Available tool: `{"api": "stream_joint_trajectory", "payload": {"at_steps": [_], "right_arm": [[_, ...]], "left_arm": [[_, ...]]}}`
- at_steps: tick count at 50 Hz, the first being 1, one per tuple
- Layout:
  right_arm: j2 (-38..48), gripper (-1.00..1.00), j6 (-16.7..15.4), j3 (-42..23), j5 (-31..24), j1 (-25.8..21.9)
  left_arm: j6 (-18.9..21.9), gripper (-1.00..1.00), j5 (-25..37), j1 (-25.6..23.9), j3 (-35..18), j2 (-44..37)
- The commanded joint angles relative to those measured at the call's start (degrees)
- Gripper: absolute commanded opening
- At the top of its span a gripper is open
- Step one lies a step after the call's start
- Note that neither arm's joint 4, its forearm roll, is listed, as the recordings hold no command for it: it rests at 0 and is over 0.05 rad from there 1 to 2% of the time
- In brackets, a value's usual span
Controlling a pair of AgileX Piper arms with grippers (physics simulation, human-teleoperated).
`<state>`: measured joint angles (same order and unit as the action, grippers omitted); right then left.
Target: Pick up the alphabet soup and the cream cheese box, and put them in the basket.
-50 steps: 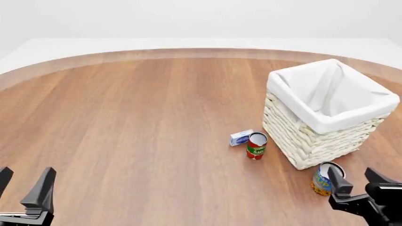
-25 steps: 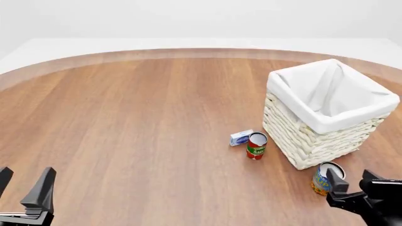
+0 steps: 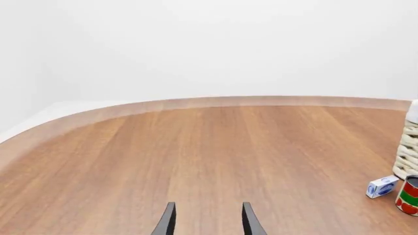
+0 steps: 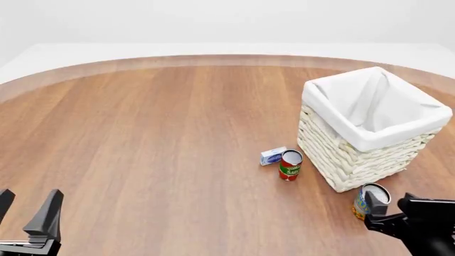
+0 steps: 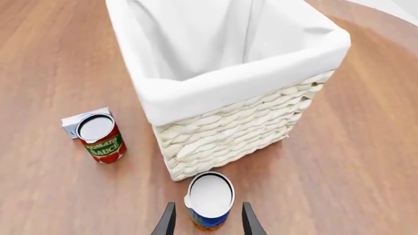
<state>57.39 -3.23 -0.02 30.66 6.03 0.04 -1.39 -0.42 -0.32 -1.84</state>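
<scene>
The right hand (image 5: pixel 205 223), jaws spread, reaches toward the upright alphabet soup (image 5: pixel 210 200) just near of the basket (image 5: pixel 228 142). The left hand (image 3: pixel 205 220) hangs open over the bench (image 3: pixel 196 156).

In the front view the right gripper (image 4: pixel 389 212) at the lower right covers the lower part of the alphabet soup (image 4: pixel 368 199) and is cut by the frame's edge, the left gripper (image 4: pixel 29 213) is cropped at the lower left, and the cream cheese box (image 4: pixel 273 156) print is too small to read.
</scene>
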Motion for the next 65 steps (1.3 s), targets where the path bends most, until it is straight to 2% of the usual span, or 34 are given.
{"api": "stream_joint_trajectory", "payload": {"at_steps": [1, 8, 12, 14, 20, 32, 36, 42, 46, 57, 60, 65], "right_arm": [[6.26, 1.0, -0.27, 0.02, 4.96, 0.09], [8.15, 1.0, -0.34, 0.02, 6.58, 0.36], [11.64, 1.0, -0.27, 0.02, 9.84, 0.29], [10.91, 1.0, -0.17, 0.02, 8.98, 0.24], [16.91, 1.0, -0.06, 0.02, 14.58, 0.22], [20.1, 1.0, 0.01, 0.02, 17.36, 0.17], [19.56, 1.0, 0.08, 0.02, 16.8, 0.29], [22.26, 1.0, 0.13, 0.02, 19.2, 0.25], [25.88, 1.0, 0.13, 0.02, 22.69, 0.33], [29.99, 1.0, 0.36, 0.02, 26.51, 0.34], [33.56, 1.0, 0.47, 0.02, 29.98, 0.27], [36.29, 1.0, 0.58, 0.02, 32.63, 0.32]], "left_arm": [[0.0, 1.0, 0.01, 0.0, 0.03, 0.06], [0.01, 1.0, 0.01, -0.01, 0.03, 0.06], [0.01, 1.0, 0.0, -0.01, 0.03, 0.04], [0.0, 1.0, 0.01, -0.01, 0.03, 0.05], [0.0, 1.0, 0.02, -0.01, 0.03, 0.07], [0.0, 1.0, 0.02, 0.0, 0.03, 0.07], [0.0, 1.0, 0.01, -0.01, 0.03, 0.05], [0.0, 1.0, 0.02, 0.0, 0.03, 0.06], [0.01, 1.0, 0.02, 0.01, 0.03, 0.08], [0.0, 1.0, 0.01, -0.01, 0.03, 0.05], [0.01, 1.0, 0.02, -0.01, 0.03, 0.08], [0.01, 1.0, 0.0, -0.01, 0.03, 0.04]]}}
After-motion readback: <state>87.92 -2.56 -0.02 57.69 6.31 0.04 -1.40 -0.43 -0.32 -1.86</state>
